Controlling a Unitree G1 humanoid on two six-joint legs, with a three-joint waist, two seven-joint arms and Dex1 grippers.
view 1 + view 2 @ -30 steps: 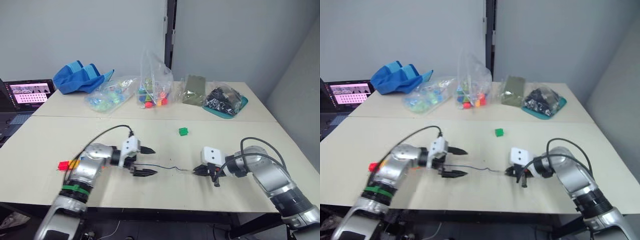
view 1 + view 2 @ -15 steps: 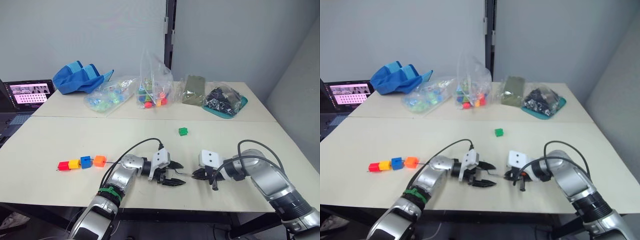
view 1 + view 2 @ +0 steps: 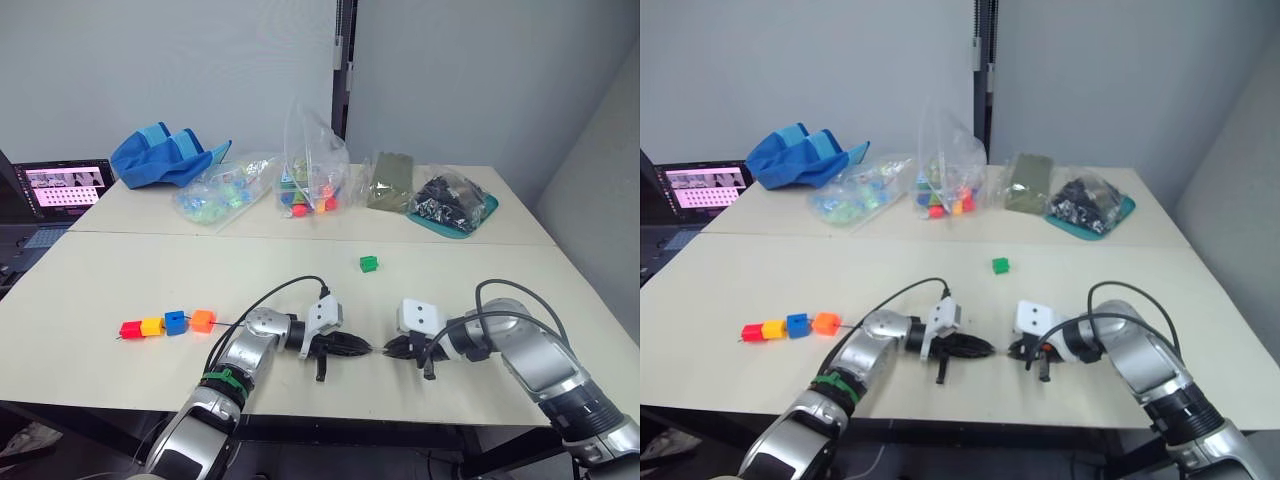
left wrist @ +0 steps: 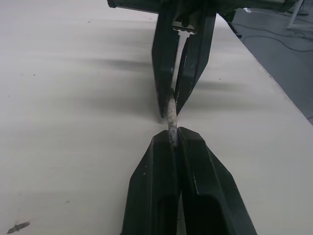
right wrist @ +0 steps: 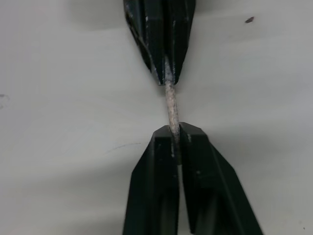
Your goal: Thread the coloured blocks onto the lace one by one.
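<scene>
Both tools pinch the pale tip (image 5: pixel 170 105) of the lace near the front of the table (image 3: pixel 480 270). The left tool (image 3: pixel 366 347) and the right tool (image 3: pixel 391 348) almost touch, tip to tip. Red (image 3: pixel 130 329), yellow (image 3: pixel 151 326), blue (image 3: pixel 176 322) and orange (image 3: pixel 202 320) blocks sit threaded at the left. The green block (image 3: pixel 368 263) lies alone, farther back.

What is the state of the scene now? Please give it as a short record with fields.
blocks on the lace: red, yellow, blue, orange, in a row
loose block: green, alone on the table
lace tip: pinched from both ends
left tool: shut on the lace
right tool: shut on the lace
behind: bags of pieces, blue cloth, laptop
</scene>
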